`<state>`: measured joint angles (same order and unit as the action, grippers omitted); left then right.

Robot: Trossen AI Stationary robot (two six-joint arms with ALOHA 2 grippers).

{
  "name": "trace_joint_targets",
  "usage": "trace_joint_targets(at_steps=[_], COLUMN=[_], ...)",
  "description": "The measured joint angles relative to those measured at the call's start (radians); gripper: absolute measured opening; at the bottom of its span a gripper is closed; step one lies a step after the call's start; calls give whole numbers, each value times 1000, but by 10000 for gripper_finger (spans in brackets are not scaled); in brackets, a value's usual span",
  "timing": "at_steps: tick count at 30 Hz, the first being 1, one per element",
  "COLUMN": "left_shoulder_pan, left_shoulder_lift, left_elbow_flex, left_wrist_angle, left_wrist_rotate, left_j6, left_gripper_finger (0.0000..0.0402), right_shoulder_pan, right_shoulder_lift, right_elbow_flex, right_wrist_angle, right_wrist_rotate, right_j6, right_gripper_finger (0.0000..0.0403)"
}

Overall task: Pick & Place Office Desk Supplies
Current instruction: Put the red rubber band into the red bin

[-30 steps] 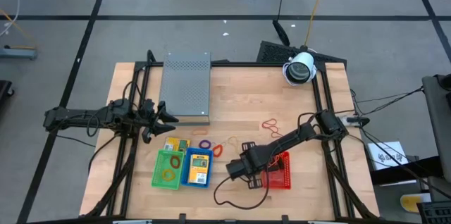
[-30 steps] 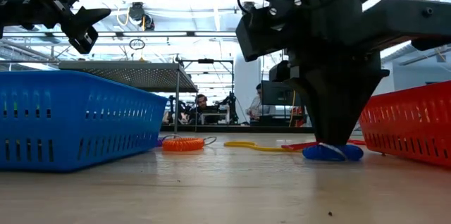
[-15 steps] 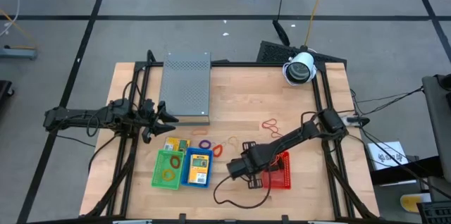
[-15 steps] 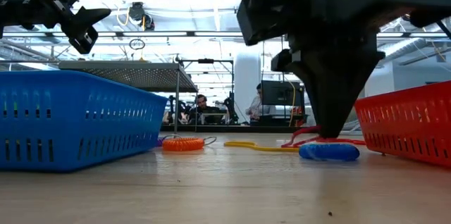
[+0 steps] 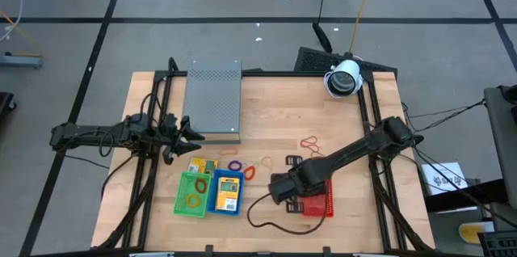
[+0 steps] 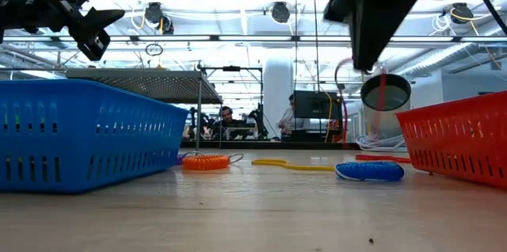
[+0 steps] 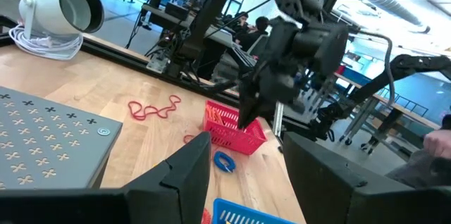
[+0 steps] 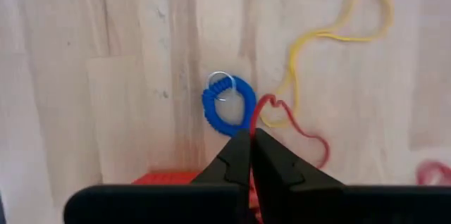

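Note:
My right gripper is shut on a red rubber band, high above the table in the low view and beside the red basket in the high view. Below it, a blue coil loop with a key ring and a yellow band lie flat on the wood. My left gripper waits open and empty by the grey box. My right gripper pinches one end of the red band's loop between its two fingertips, from above, pointing down. The rest of the band hangs slack below the fingers. I cannot tell whether its lower end touches the table.
A green basket and a blue basket with yellow packets stand at the near left. Purple and orange loops lie beside them, more red bands farther back. A white camera sits at the far right.
My right gripper has risen from the table top beside the blue coil to well above it, closing and drawing the red band up with it. The blue coil has stayed on the wood.

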<state>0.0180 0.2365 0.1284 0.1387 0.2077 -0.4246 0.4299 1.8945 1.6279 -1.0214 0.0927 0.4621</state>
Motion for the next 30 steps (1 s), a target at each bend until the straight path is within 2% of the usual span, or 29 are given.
trace_joint_targets(at_steps=[8, 12, 18, 30], left_shoulder_pan=[0, 0, 0, 0], left_shoulder_lift=[0, 0, 0, 0], left_elbow_flex=[0, 0, 0, 0], left_wrist_angle=[0, 0, 0, 0], left_wrist_rotate=[0, 0, 0, 0], left_j6=[-1, -1, 0, 0], left_gripper_finger=[186, 186, 186, 186], right_shoulder_pan=[69, 118, 183, 231], right_shoulder_lift=[-144, -208, -271, -318], right_elbow_flex=[0, 0, 0, 1], right_wrist_angle=[-161, -254, -298, -372], right_wrist_rotate=[40, 30, -18, -14], right_j6=[240, 380, 526, 536], right_gripper_finger=[0, 0, 0, 0])
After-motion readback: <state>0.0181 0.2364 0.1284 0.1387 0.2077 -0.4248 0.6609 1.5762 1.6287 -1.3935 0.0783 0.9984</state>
